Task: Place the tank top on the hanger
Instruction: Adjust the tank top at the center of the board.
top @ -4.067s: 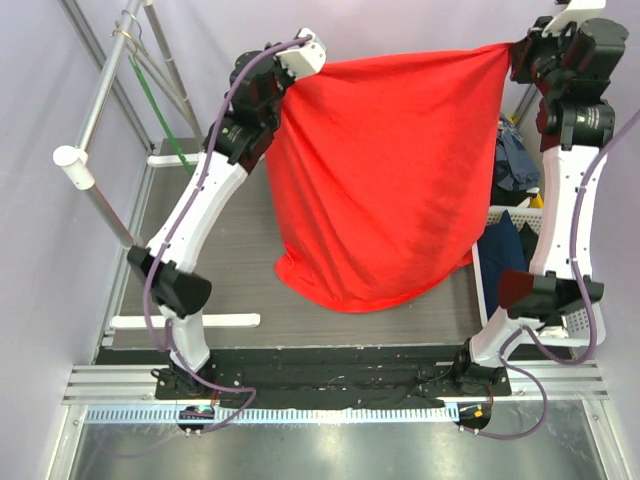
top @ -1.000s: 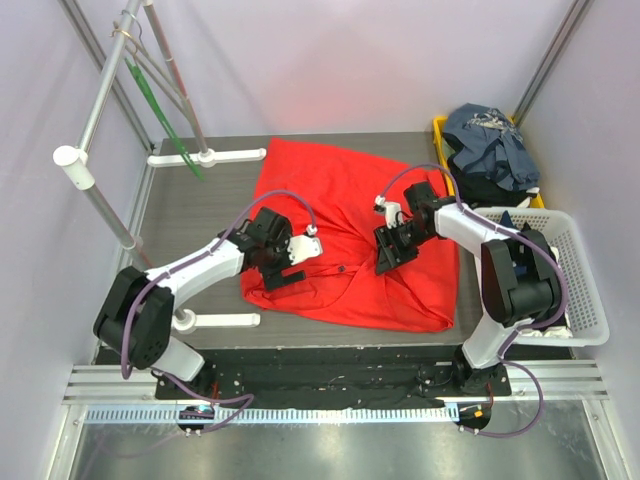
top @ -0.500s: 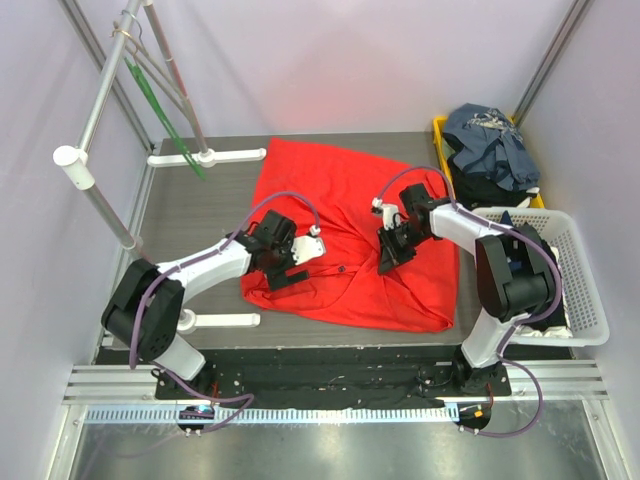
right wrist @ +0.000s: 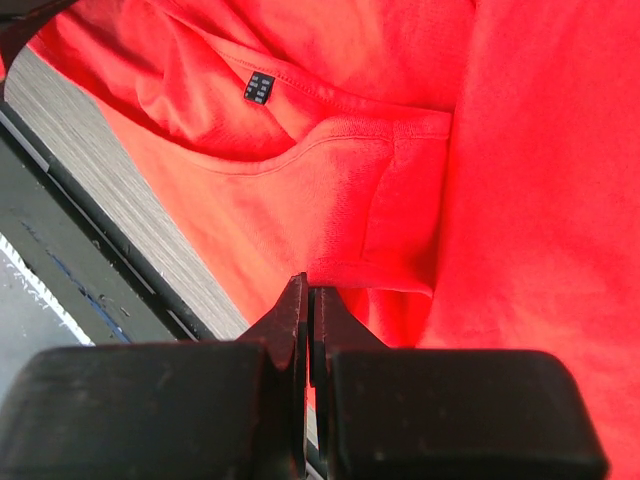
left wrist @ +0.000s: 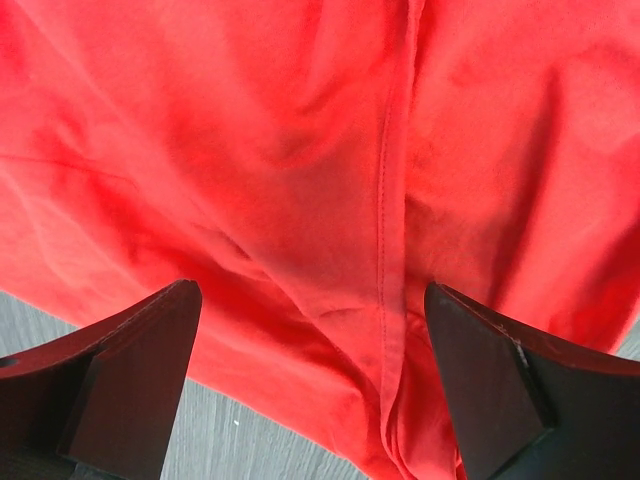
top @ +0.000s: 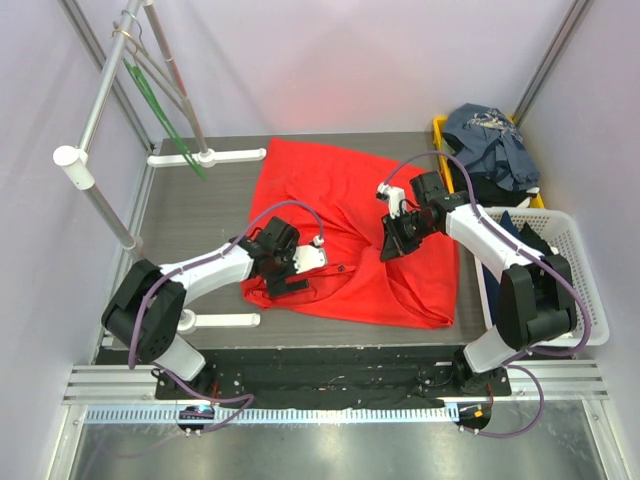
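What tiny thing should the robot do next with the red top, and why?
Probably lower the left gripper and close it on the tank top. Its jaws stand wide open just above the cloth, with a seam running between them, while the right gripper is shut over the cloth. It lies on the table, far from the hanger.

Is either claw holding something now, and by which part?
The left claw is open above the tank top and holds nothing. The right claw is shut at a fold of it; whether cloth is pinched cannot be told.
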You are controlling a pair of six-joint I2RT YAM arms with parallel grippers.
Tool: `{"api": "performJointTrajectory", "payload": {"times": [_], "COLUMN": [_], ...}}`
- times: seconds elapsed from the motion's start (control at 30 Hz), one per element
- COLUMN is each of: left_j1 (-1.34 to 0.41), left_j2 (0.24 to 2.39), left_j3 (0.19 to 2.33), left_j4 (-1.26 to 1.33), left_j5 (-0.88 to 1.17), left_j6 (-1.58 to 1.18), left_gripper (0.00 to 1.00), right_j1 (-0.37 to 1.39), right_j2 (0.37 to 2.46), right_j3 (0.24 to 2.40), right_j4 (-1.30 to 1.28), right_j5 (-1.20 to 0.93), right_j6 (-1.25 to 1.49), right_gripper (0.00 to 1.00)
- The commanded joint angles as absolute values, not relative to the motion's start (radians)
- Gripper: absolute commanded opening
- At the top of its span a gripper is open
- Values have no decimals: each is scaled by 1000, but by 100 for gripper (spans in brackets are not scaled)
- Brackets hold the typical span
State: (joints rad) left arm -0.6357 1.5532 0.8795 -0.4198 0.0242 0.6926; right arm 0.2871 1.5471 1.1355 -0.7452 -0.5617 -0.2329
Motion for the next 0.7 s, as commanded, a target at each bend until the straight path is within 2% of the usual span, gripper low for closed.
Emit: {"api": "performJointTrajectory", "payload": {"times": [0.0,0.07,0.27,0.33,0.37,0.5,0.67], "left_j1": [-640,-640,-640,-640,-640,-640,-641], "left_j2": [1512,1525,1557,1546,1543,1522,1476], "left_j3": [871,861,854,854,854,883,963], "left_j4": [-399,-370,-350,-353,-353,-360,-388], "left_j5": [8,-59,-100,-92,-92,-92,-115], "left_j6": [704,712,721,724,724,723,716], "left_gripper": [97,94,75,64,53,34,33], "right_j1": [291,293,293,293,293,293,293], "right_j2": [1534,1532,1511,1503,1502,1499,1471], "right_j3": [1158,1163,1160,1160,1158,1164,1180], "right_j4": [-761,-759,-759,-761,-761,-767,-784], "right_j5": [-577,-577,-566,-560,-558,-552,-517], "right_j6": [-245,-244,-247,-249,-249,-255,-281], "right_gripper": [1,1,1,1,1,1,1]}}
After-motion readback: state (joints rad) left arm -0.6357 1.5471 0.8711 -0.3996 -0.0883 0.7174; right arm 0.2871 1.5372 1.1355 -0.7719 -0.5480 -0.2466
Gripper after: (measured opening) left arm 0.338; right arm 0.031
